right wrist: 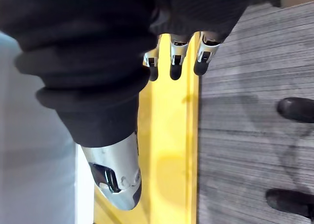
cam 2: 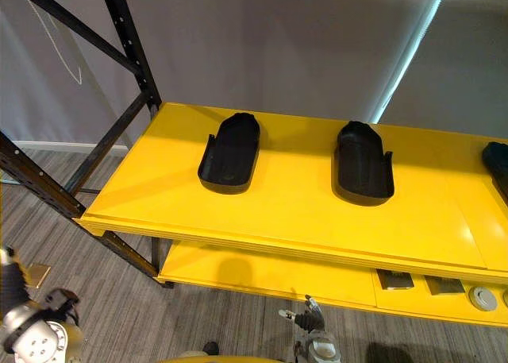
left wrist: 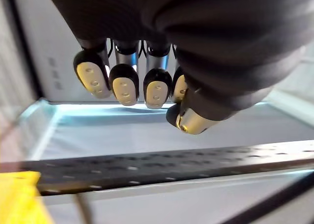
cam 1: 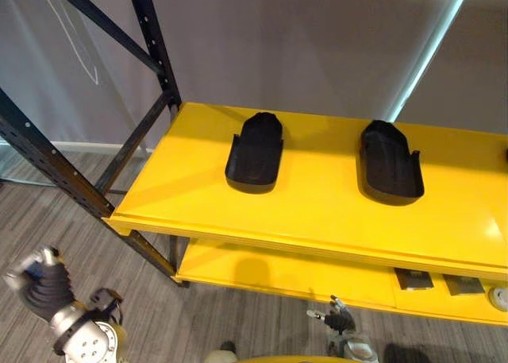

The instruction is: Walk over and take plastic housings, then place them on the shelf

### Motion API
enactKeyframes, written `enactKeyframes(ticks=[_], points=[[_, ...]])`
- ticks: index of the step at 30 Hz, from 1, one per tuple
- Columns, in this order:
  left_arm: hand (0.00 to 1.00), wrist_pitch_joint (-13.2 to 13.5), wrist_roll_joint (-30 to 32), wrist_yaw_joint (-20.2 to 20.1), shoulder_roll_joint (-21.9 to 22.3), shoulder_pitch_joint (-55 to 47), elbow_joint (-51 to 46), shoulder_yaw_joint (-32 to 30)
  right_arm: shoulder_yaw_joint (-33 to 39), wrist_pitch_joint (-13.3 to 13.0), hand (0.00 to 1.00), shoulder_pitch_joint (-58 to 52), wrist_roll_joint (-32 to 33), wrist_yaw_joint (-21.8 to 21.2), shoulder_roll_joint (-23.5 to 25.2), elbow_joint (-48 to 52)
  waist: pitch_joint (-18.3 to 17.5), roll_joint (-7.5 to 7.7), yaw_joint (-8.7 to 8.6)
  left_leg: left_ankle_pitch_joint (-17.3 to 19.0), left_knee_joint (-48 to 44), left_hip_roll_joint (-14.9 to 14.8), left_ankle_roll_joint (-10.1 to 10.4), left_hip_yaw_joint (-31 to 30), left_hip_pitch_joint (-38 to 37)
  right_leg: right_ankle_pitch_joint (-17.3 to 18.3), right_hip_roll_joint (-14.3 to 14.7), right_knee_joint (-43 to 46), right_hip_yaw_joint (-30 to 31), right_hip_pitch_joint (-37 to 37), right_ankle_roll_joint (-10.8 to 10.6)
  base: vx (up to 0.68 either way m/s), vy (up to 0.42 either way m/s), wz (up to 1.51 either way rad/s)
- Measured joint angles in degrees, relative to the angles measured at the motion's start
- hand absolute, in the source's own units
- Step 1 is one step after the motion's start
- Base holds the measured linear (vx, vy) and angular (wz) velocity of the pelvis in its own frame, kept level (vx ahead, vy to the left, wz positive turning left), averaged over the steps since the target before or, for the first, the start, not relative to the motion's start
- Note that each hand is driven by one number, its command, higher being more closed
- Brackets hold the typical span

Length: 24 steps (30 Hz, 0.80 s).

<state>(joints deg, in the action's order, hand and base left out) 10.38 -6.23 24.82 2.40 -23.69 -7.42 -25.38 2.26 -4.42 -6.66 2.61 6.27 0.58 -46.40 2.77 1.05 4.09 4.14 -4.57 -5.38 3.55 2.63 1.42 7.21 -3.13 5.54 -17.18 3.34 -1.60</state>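
Ahead of me, on the top board of the bright yellow metal shelf (cam 1: 317, 208), lie the black moulded plastic housings, none of them in my grasp. One scoop-shaped housing (cam 1: 255, 152) rests towards the left end, its open side up. A second black housing (cam 1: 389, 160) lies well apart from it, nearer the middle. The edge of a third black housing (cam 2: 498, 163) shows at the far right of that board.

My left hand (cam 1: 32, 274) is raised at my left side, over the grey wood-grain floor (cam 1: 119, 252) and away from the shelf. Its fingers (left wrist: 123, 84) are curled in with the thumb tucked close, and they hold nothing.

My right hand (cam 1: 340, 318) hangs low in front of the lower yellow board (cam 1: 262, 272). Its fingers (right wrist: 175, 62) are relaxed and nearly straight, the thumb (right wrist: 117, 180) stands apart, and it is empty too.

Black perforated steel uprights (cam 1: 155, 41) with a slanting brace carry the shelf at its left end, against a grey wall (cam 1: 317, 37). Two small dark square pieces (cam 1: 413, 279) and a little white round part (cam 1: 498, 298) lie on the lower board towards the right.
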Motion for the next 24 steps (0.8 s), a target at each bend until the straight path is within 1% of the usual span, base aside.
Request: enactKeyframes(ticks=[1,2,3,4,6,9,16,21,22,24], points=[[1.0,-1.6,-0.4,-2.0,0.1,0.0,6.2,0.1,0.0,0.0,0.0,0.0,0.0,0.0,0.1,0.6,-0.1,0.12,-0.1,0.6,-0.7,0.3,-0.2,0.0,-0.1,0.5,-0.3,0.5,0.0,0.2,-0.2,0.03,0.042,0.0],[0.0,-2.6,-0.4,-3.5,0.2,0.3,10.6,0.2,0.0,0.1,0.0,0.0,0.0,-0.1,0.1,0.7,-0.2,0.36,-0.11,0.8,-1.2,0.3,-0.1,0.2,-0.3,0.7,-0.7,1.0,0.0,0.4,-0.2,0.04,0.051,0.01],[0.0,-4.0,-0.4,-6.1,0.1,1.3,18.3,0.1,0.0,0.5,0.0,-0.3,0.0,-0.2,0.1,0.7,-0.6,0.72,-0.13,1.0,-1.6,0.5,-0.2,0.9,-0.4,1.1,-1.0,1.4,0.1,0.4,-0.3,0.03,0.039,-0.02],[0.0,-4.2,-0.4,-6.6,0.0,1.5,19.8,0.1,0.0,0.6,0.0,-0.4,0.0,-0.2,0.2,0.7,-0.7,0.76,-0.13,1.0,-1.6,0.5,-0.2,0.9,-0.4,1.1,-1.0,1.4,0.1,0.4,-0.3,0.02,0.031,-0.05],[0.0,-5.7,0.2,-8.9,-0.7,3.0,30.2,0.3,0.0,0.9,0.0,-0.5,0.0,-0.2,0.4,0.7,-0.8,0.94,-0.15,1.1,-1.4,0.4,-0.2,2.0,-1.0,1.0,-1.1,1.4,0.9,0.4,-0.3,0.0,0.013,-0.18],[0.0,-6.7,1.0,-10.0,-0.6,4.8,38.8,0.8,0.3,0.8,0.0,-0.7,0.0,-0.2,0.3,0.7,-1.1,0.77,-0.35,1.2,-1.2,0.2,-0.2,3.3,-2.0,1.0,-1.0,1.7,2.2,0.4,-0.3,-0.03,-0.002,-0.22],[0.0,-6.8,4.2,-12.0,-0.4,6.9,48.1,1.4,3.1,0.8,0.0,-1.8,0.0,-0.2,0.0,-1.1,-1.7,-0.57,-0.52,1.0,1.3,0.1,0.0,5.7,-4.0,0.9,-0.9,1.9,4.6,-0.3,-0.4,-0.04,0.004,-0.18],[0.0,-6.8,4.8,-12.8,-0.4,7.9,51.9,5.1,4.9,0.9,0.0,-1.4,0.0,-0.2,-0.1,-2.8,-1.9,-0.33,-1.57,-0.3,3.8,0.4,0.1,6.7,-5.0,-0.3,-0.6,0.1,5.6,-0.4,-0.6,0.07,0.008,-0.14],[0.0,-6.8,4.9,-13.6,-0.5,8.1,52.7,5.6,5.0,0.9,0.0,-1.2,0.0,-0.1,-0.2,-2.8,-1.8,-0.54,-1.64,-0.3,4.0,0.4,0.1,7.4,-5.5,-0.5,-0.5,-0.2,6.4,-0.4,-0.7,0.06,0.022,-0.29],[0.0,-6.8,5.2,-13.7,-0.6,8.8,53.6,6.5,5.3,0.8,0.0,-1.0,-0.2,0.0,-0.6,-3.3,-1.5,-1.0,-1.75,-0.3,4.5,0.4,0.1,8.1,-6.3,-1.2,-0.3,-1.5,7.0,0.4,-0.8,0.04,0.019,-0.22]])
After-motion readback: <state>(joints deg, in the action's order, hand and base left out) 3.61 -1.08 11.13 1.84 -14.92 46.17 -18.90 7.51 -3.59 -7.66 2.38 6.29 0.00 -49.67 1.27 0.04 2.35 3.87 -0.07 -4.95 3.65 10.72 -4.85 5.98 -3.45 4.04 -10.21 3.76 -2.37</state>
